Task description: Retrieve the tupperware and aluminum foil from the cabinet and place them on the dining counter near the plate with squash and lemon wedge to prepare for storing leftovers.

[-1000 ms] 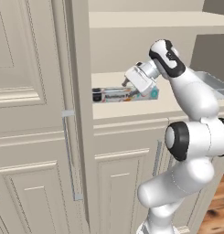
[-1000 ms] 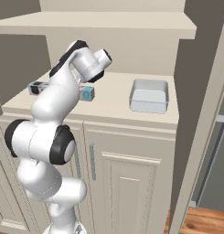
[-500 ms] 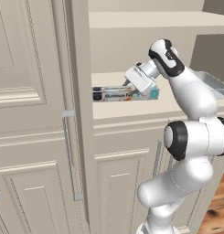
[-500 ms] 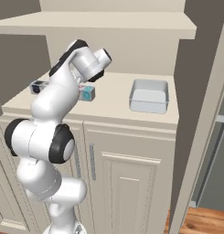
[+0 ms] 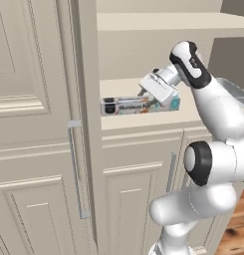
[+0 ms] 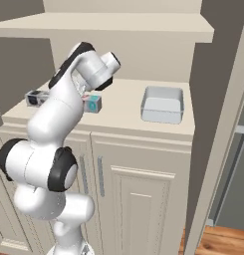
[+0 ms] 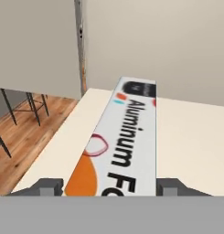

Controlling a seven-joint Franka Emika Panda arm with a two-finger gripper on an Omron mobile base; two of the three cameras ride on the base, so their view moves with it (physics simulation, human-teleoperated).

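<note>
The aluminum foil [image 7: 125, 146] has moved slightly while the hand [image 7: 106, 186] has narrowed around it.

Hand [image 7: 104, 186] closed, arm reaching forward

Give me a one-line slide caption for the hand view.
End effector straddling the aluminum foil box lying flat on the cabinet shelf.

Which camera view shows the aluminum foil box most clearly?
The hand view: the foil box lies lengthwise with readable lettering. The left base view shows its long side, partly covered by the hand; the right base view shows its two ends beside the arm.
</note>
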